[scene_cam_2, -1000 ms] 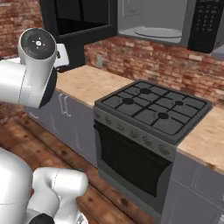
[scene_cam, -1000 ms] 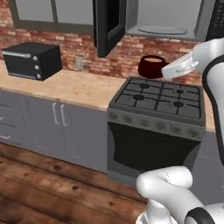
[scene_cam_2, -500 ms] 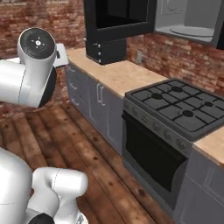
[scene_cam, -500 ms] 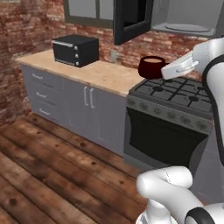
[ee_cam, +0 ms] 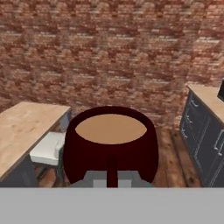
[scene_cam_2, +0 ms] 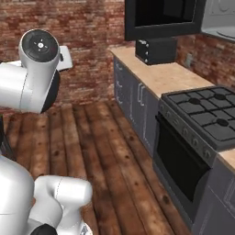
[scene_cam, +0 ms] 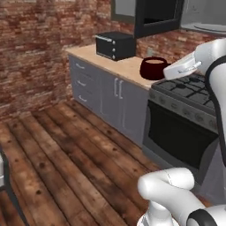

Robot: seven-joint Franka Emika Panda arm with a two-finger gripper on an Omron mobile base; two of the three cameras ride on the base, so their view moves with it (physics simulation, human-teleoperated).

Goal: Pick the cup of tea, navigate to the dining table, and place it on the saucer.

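The cup of tea (scene_cam: 153,68) is a squat maroon cup with light brown liquid, carried upright in the air over the counter edge beside the stove. My gripper (scene_cam: 171,69) is shut on its right side. In the hand view the cup of tea (ee_cam: 110,144) sits close in front, its small handle clamped at my gripper (ee_cam: 112,178). Beyond it on the left is a light wood top on a grey base, apparently the dining table (ee_cam: 24,124). The saucer is out of view.
A black stove (scene_cam: 190,90) (scene_cam_2: 206,110) sits in a wood-topped grey cabinet run with a toaster oven (scene_cam: 115,45) (scene_cam_2: 156,49). Brick walls stand behind. Open plank floor (scene_cam: 66,154) spreads to the left. A white seat (ee_cam: 47,148) is beside the table.
The whole picture has shifted: the base has turned left, so the stove and counter slid right and the brick wall and open floor came into view. The cup stays held at the same height.
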